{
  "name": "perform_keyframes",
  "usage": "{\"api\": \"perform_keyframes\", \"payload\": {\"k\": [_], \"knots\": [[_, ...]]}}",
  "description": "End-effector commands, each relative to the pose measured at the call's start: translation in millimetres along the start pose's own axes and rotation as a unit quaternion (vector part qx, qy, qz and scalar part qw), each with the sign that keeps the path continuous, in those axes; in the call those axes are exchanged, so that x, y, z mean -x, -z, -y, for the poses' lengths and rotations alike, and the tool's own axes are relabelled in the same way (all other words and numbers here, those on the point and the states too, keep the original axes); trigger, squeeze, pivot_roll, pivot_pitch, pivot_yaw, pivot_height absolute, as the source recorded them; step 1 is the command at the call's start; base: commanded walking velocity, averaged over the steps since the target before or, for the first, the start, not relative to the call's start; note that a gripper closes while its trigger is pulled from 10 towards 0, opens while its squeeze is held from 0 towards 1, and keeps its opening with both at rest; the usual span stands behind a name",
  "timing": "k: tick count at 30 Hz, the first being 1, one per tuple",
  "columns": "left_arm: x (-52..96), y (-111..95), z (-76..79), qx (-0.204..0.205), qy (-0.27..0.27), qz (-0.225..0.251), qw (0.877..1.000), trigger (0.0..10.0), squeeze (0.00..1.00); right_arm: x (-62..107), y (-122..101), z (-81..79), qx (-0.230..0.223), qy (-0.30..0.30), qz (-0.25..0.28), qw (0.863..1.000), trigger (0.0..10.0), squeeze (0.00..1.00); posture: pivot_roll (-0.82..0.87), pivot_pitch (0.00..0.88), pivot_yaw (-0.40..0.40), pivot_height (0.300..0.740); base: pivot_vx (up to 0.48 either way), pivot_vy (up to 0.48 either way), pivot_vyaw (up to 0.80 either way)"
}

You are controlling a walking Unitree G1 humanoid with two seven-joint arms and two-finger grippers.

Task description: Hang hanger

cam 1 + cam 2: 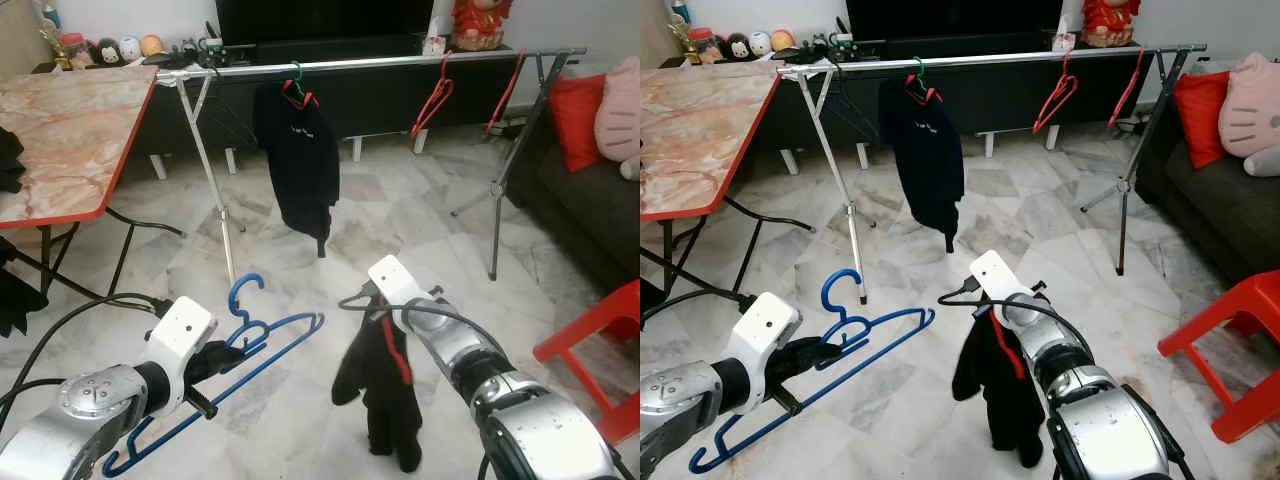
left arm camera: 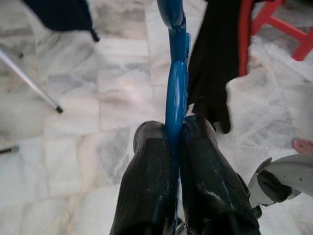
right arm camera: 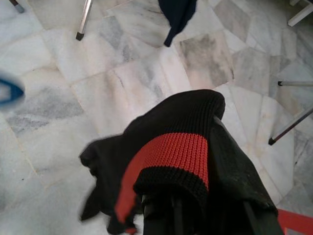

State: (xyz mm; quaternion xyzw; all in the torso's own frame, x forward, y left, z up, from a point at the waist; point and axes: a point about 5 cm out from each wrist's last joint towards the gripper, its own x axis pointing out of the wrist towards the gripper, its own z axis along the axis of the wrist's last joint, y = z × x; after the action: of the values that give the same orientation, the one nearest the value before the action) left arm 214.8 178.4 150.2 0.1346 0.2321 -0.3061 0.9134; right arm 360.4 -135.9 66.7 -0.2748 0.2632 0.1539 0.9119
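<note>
Both head eyes look forward and down across the marble floor [image 1: 300, 400] to the clothes rail [image 1: 380, 62]. Each wrist camera looks closely along its fingers [image 2: 146, 186], floor beyond.

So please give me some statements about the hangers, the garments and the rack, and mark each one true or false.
1. The left hand is shut on the blue hanger. True.
2. The right hand holds a white towel. False: it holds a black garment with red trim.
3. A dark garment hangs on the rack rail. True.
4. The empty hangers on the rail are green. False: they are red.
</note>
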Motion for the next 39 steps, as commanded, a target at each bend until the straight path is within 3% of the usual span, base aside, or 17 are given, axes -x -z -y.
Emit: {"api": "perform_keyframes", "payload": {"k": [1,4,6,9,14,17,26,29,35,39], "knots": [[1.1,-2.1,2.9,-0.013,0.01,0.004,1.0,10.0,0.0,0.2,-9.6,4.2,-0.005,0.007,0.014,1.0,10.0,0.0,-0.05,0.0,-0.002,0.74,0.0,0.0,0.0],[1.7,-1.7,3.9,-0.016,0.021,0.006,1.0,10.0,0.0,0.2,-10.6,4.7,-0.005,0.008,0.016,1.0,10.0,0.0,-0.05,0.0,-0.002,0.74,0.0,0.0,0.0],[-3.8,-16.0,14.4,-0.001,0.056,0.05,0.997,10.0,0.0,0.9,-38.4,5.3,-0.019,0.003,0.056,0.998,10.0,0.0,-0.05,0.0,0.0,0.74,0.0,0.0,0.0],[-9.3,-22.5,20.5,0.004,0.071,0.069,0.995,10.0,0.0,3.8,-66.6,5.4,-0.037,-0.008,0.099,0.994,10.0,0.0,-0.06,0.0,0.002,0.74,0.0,0.0,0.0],[-13.0,-28.3,26.1,0.003,0.088,0.081,0.993,10.0,0.0,5.9,-85.8,0.8,-0.042,-0.018,0.124,0.991,10.0,0.0,-0.06,0.0,0.003,0.74,0.0,0.0,0.0],[-15.9,-30.2,27.3,0.003,0.089,0.083,0.993,10.0,0.0,5.9,-89.3,-2.5,-0.041,-0.022,0.127,0.991,10.0,0.0,-0.05,0.0,0.001,0.74,0.0,0.0,0.0],[-30.8,-35.9,15.4,0.021,0.003,0.089,0.996,10.0,0.0,7.0,-98.0,-10.7,-0.04,-0.036,0.136,0.989,10.0,0.0,-0.05,0.0,-0.001,0.74,0.0,0.0,0.0],[-32.9,-37.3,14.5,0.027,-0.003,0.089,0.996,10.0,0.0,6.8,-97.4,-11.3,-0.039,-0.037,0.136,0.989,10.0,0.0,-0.05,0.0,-0.001,0.74,0.0,0.0,0.0],[-31.7,-26.9,6.7,0.021,-0.031,0.043,0.998,10.0,0.0,7.0,-96.9,-8.5,-0.038,-0.033,0.134,0.99,10.0,0.0,-0.06,0.0,-0.001,0.74,0.0,0.0,0.0],[-32.1,-26.7,6.2,0.022,-0.033,0.042,0.998,10.0,0.0,7.0,-96.9,-8.4,-0.038,-0.033,0.134,0.99,10.0,0.0,-0.06,0.0,-0.001,0.74,0.0,0.0,0.0]]}}
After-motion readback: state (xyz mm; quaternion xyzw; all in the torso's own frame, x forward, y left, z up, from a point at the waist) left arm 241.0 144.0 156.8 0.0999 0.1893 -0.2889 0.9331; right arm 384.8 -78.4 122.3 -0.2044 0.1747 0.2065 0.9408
